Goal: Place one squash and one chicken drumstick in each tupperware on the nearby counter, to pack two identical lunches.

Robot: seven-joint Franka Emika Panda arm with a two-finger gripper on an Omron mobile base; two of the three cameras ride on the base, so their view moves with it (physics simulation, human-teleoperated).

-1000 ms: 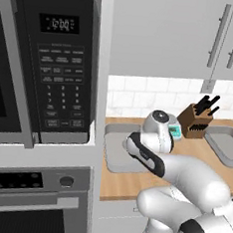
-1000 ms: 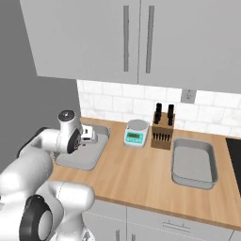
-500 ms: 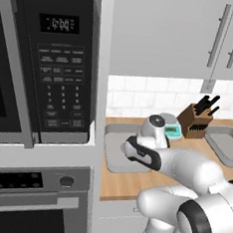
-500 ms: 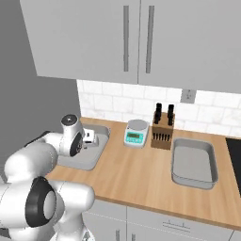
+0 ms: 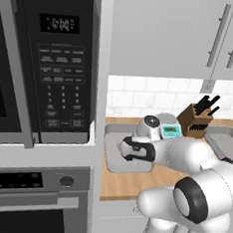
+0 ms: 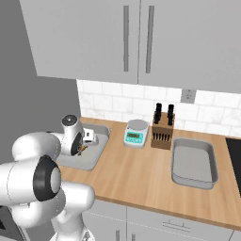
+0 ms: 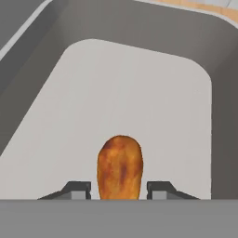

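Observation:
A brown-orange chicken drumstick (image 7: 119,167) lies on the floor of the left grey tupperware (image 7: 139,83), plump end pointing away from the hand. My gripper (image 7: 118,189) straddles it, open, with a thin gap on each side between the fingertips (image 7: 78,188) and the meat. From the base cameras the hand reaches down into that same tupperware (image 6: 94,159) (image 5: 112,164) at the counter's (image 6: 141,181) left end. A second tupperware (image 6: 194,162) stands on the right with nothing in it. The squash is out of view.
A small grey kitchen scale (image 6: 135,133) and a wooden knife block (image 6: 162,134) stand by the tiled wall between the two containers. A black microwave (image 5: 43,67) with an oven below walls in the left side. The stovetop's edge (image 6: 234,143) shows at far right.
The hand has stayed low in the left tupperware while the arm's elbow and forearm shifted clearly. Nothing else on the counter has moved.

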